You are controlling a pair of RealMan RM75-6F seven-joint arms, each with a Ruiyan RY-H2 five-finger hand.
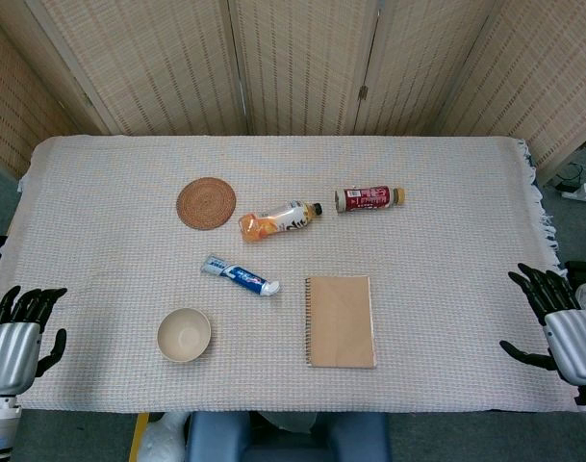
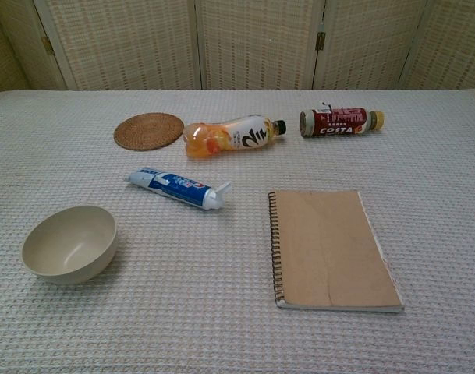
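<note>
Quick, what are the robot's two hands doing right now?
Left hand: open, holding nothing, at the table's near left corner.
Right hand: open, holding nothing, at the near right edge.

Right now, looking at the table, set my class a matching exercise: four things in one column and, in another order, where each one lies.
Things:
1. woven coaster
2. toothpaste tube
3. spiral notebook
4. beige bowl

Places:
A. nearest the left hand, at the front of the table
B. between the orange drink bottle and the bowl
C. left of the orange drink bottle
D. in front of the red Costa bottle, lying flat and closed

Pairs: 1-C, 2-B, 3-D, 4-A
</note>
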